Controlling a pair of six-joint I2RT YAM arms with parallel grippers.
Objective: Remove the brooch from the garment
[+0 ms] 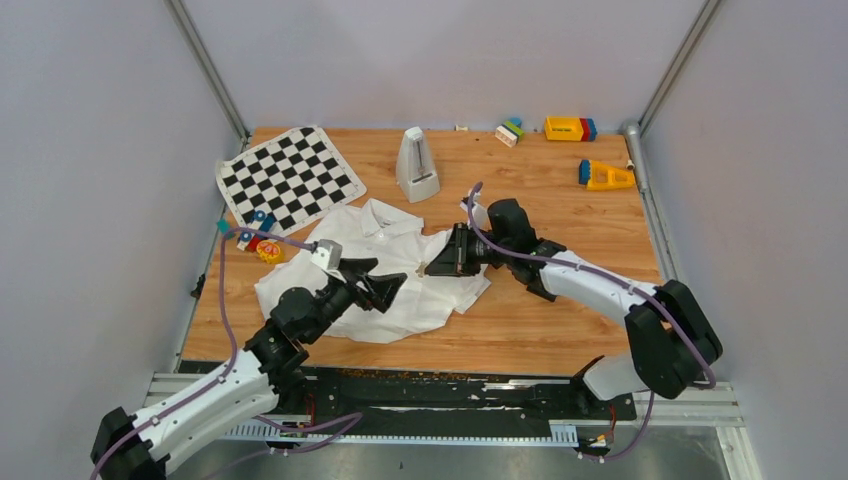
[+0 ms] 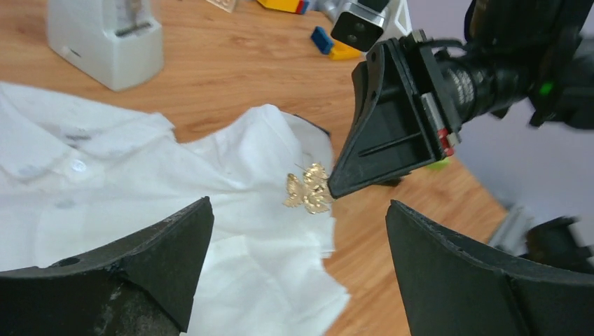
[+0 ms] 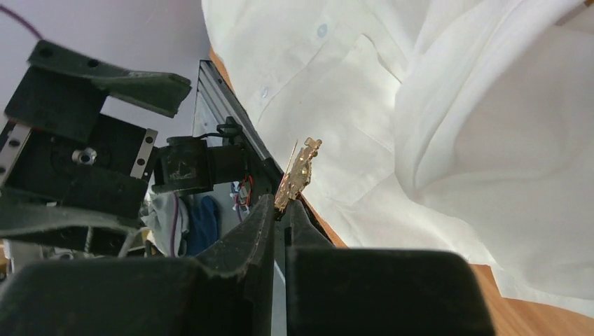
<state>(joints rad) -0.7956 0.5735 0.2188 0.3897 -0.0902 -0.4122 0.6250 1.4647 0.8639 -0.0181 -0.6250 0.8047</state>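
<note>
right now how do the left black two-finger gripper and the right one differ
The left gripper has its fingers spread wide; the right gripper has them shut. The left holds nothing; the right pinches the tiny gold brooch at its tips. Both hang over the white cloth shirt.

No readable text, labels, brands or numbers anywhere.

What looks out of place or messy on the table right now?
The garment lies rumpled and skewed, cloth bunched beside the brooch, which the right tool pinches by one edge. The chequered mat sits crooked on the table. Nothing looks spilled or broken.
</note>
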